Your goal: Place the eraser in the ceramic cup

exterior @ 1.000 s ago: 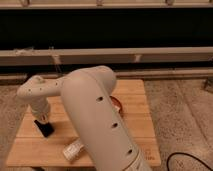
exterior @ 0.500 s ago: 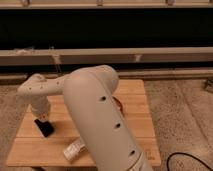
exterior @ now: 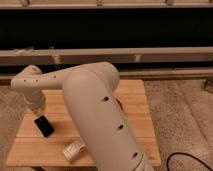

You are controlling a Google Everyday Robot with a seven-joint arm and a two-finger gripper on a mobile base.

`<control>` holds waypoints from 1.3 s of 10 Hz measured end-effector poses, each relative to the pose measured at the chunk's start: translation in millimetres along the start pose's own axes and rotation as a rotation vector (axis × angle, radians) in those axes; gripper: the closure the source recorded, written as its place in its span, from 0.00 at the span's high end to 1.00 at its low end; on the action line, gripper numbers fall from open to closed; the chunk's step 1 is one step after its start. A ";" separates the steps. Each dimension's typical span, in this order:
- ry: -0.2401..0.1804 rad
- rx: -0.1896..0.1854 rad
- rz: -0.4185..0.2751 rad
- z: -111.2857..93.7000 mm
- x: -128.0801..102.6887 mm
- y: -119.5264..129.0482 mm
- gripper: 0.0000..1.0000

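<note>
**A:** Where do things stand?

**B:** The eraser (exterior: pixel 44 126), a flat black block with rounded corners, sits at the left of the wooden surface (exterior: pixel 135 117), tilted. The gripper (exterior: pixel 38 112) is just above it under the arm's wrist; it is open and does not hold the eraser.

**A:** And the ceramic cup?

**B:** Only a reddish-brown sliver (exterior: pixel 120 106) shows past the big white arm (exterior: pixel 100 120), probably its rim.

**A:** How to do it well?

**B:** Grip the eraser across its narrow faces, since the smooth block could slip. Lift clear of the slatted wood, carry right, and release low over the glazed dish. Avoid the crinkled clear bottle (exterior: pixel 73 151) lying near the front edge.
</note>
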 end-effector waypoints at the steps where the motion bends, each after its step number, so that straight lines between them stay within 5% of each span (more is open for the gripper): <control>1: 0.017 -0.003 -0.011 8.8 1.6 3.4 0.80; 7: 0.114 -0.002 -0.031 55.9 19.7 20.3 0.80; 11: 0.178 0.035 -0.032 84.1 27.6 21.6 0.80; 13: 0.193 0.054 -0.025 88.5 28.8 21.3 0.67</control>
